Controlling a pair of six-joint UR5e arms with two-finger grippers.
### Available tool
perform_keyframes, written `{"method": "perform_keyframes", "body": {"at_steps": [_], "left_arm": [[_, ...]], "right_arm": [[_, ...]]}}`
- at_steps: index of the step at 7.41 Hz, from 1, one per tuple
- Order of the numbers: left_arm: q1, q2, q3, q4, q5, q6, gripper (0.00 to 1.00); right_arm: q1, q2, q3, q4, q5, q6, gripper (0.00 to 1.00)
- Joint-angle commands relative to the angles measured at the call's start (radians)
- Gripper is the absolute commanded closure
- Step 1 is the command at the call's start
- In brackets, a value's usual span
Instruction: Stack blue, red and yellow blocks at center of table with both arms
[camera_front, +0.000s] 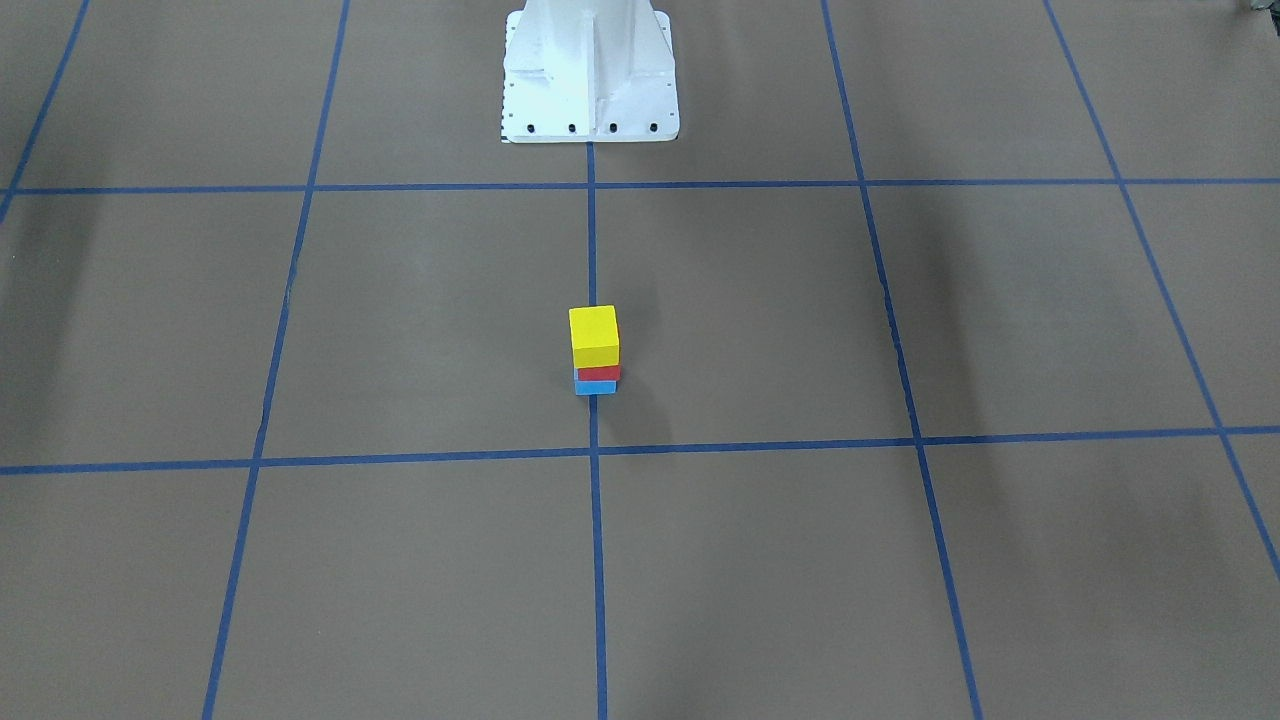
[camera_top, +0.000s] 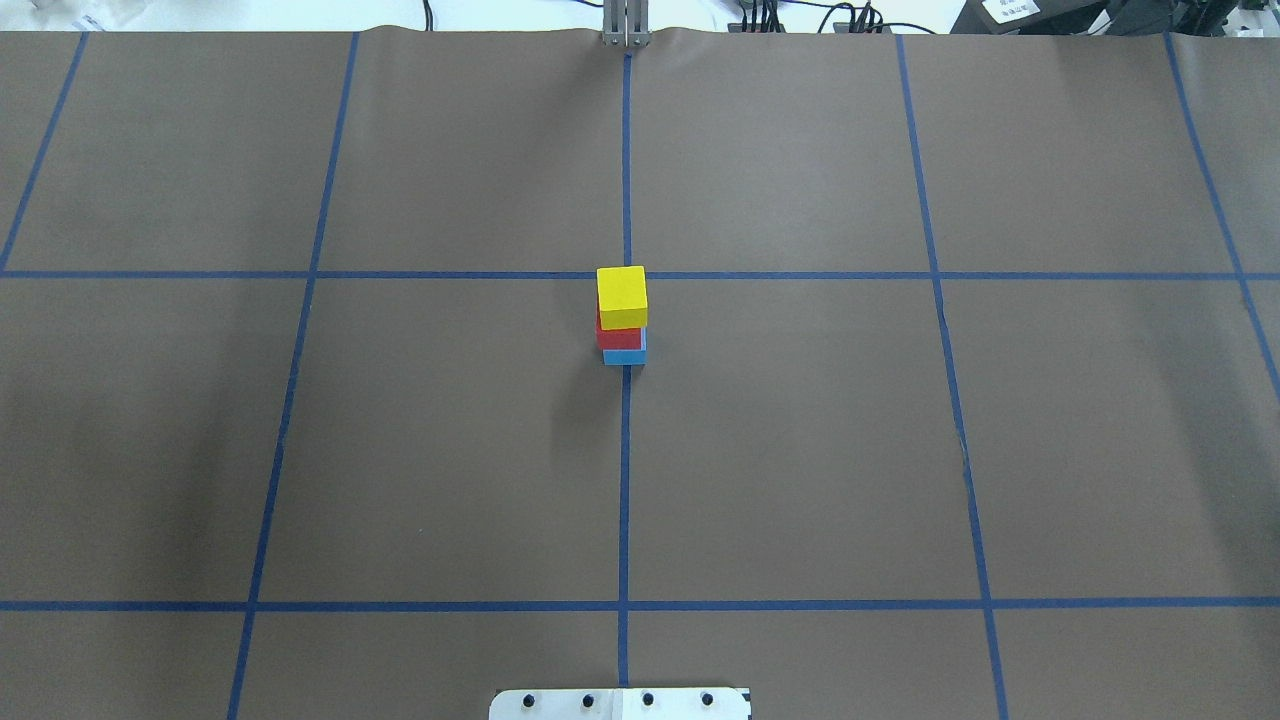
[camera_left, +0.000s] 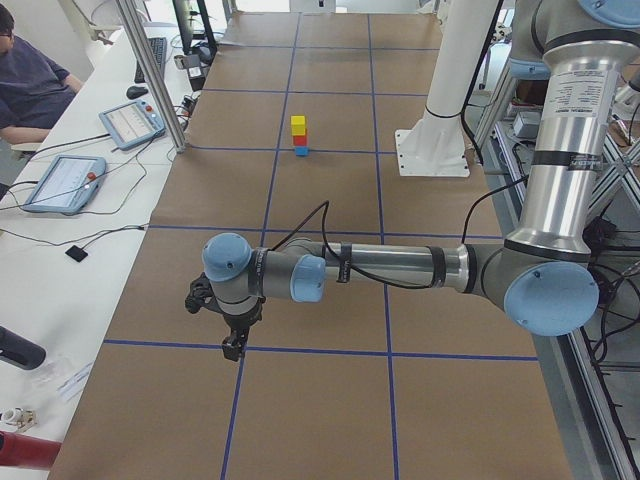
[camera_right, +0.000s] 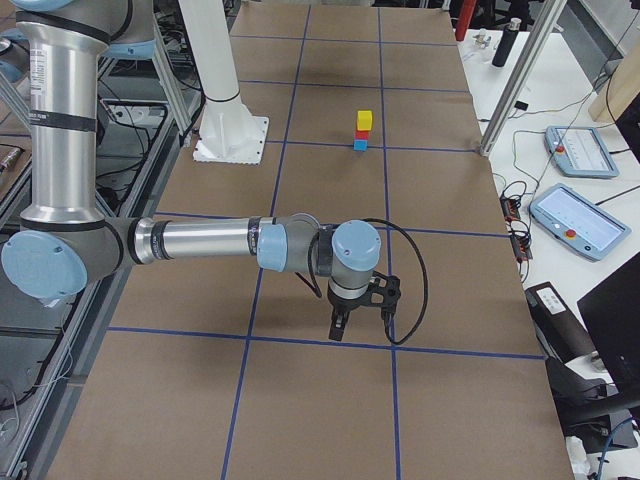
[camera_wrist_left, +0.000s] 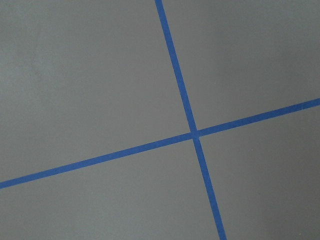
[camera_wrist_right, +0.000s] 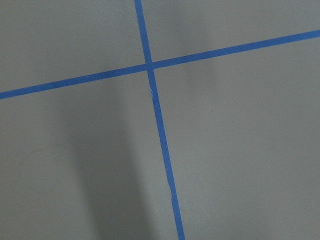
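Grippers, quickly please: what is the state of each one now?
Left gripper: open.
Right gripper: open.

The camera looks down on the table (camera_wrist_left: 85, 70), which has a plain grey-brown cover. Two lines of blue tape lie flat on it. The steep line (camera_wrist_left: 175, 65) goes from the top edge to the bottom edge and leans to the right as it goes down. The flatter line (camera_wrist_left: 95, 161) rises from low on the left edge to higher on the right edge. Their crossing (camera_wrist_left: 194, 134) is right of the centre and slightly below it.
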Motion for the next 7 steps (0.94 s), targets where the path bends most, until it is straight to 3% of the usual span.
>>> {"method": "perform_keyframes", "body": {"at_steps": [1, 7], "left_arm": [[-0.002, 0.044, -0.025, -0.002, 0.000, 0.002, 0.00], [0.000, 0.078, -0.051, -0.002, -0.003, 0.004, 0.00]], "right_arm": [[0.000, 0.007, 0.001, 0.000, 0.000, 0.000, 0.01], [-0.002, 0.013, 0.001, 0.000, 0.002, 0.002, 0.01]]}}
